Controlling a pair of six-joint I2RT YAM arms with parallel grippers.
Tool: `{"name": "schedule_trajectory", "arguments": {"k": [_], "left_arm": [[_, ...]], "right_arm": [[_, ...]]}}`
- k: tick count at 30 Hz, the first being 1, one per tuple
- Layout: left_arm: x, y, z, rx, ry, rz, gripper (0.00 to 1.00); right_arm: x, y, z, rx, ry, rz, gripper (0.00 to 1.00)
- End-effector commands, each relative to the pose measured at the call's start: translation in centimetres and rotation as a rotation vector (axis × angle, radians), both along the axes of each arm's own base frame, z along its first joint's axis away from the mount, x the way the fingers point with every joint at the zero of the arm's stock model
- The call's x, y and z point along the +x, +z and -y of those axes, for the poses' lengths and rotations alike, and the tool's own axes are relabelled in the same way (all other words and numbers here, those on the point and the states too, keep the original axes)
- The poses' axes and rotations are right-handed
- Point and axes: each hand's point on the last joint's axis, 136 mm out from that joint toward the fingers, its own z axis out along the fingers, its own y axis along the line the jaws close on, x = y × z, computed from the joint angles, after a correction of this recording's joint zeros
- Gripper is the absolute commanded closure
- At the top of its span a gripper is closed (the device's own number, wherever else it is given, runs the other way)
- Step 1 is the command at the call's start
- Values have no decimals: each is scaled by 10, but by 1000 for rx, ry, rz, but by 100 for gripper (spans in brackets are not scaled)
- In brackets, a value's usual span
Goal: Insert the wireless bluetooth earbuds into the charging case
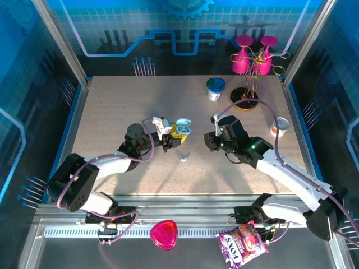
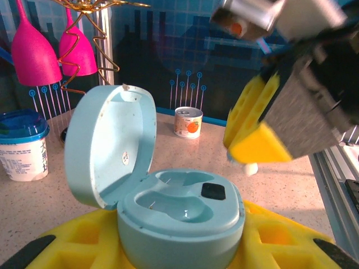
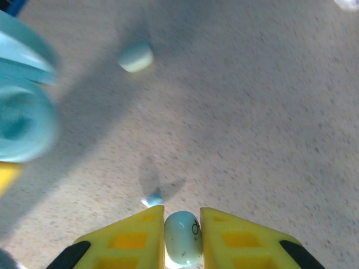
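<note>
Over the middle of the surface (image 1: 112, 112), the left gripper (image 1: 175, 136) has its jaws clamped on the base of the light-blue charging case (image 2: 179, 216). The case's lid (image 2: 109, 145) stands open, showing two wells. Just to its right, the right gripper (image 3: 182, 216) has its jaws pinched on one earbud (image 3: 183, 242). A second earbud (image 1: 184, 158) lies loose on the surface, nearer the near edge than the case

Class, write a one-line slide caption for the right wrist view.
Right gripper pinches a pale-blue earbud over the speckled table; light-blue charging case blurred at left.
</note>
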Motion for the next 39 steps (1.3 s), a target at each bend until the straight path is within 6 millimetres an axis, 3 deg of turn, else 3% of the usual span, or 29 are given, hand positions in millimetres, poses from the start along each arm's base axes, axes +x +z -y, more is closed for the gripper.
{"name": "schedule_trajectory", "arguments": {"k": [1, 7, 13, 26, 39], "left_arm": [[3, 10, 5, -20, -10, -4, 69], [-5, 9, 15, -21, -59, -86, 69], [-18, 11, 24, -30, -112, -142, 69], [-12, 29, 27, -73, -109, -159, 69], [-12, 29, 28, -73, -117, -156, 69]], "right_arm": [[3, 33, -12, -7, 36, 89, 80], [10, 61, -45, 27, 130, 164, 80], [14, 68, -65, 63, 191, 177, 80], [9, 48, -57, 18, 192, 151, 80], [15, 41, -43, -61, 148, 172, 80]]}}
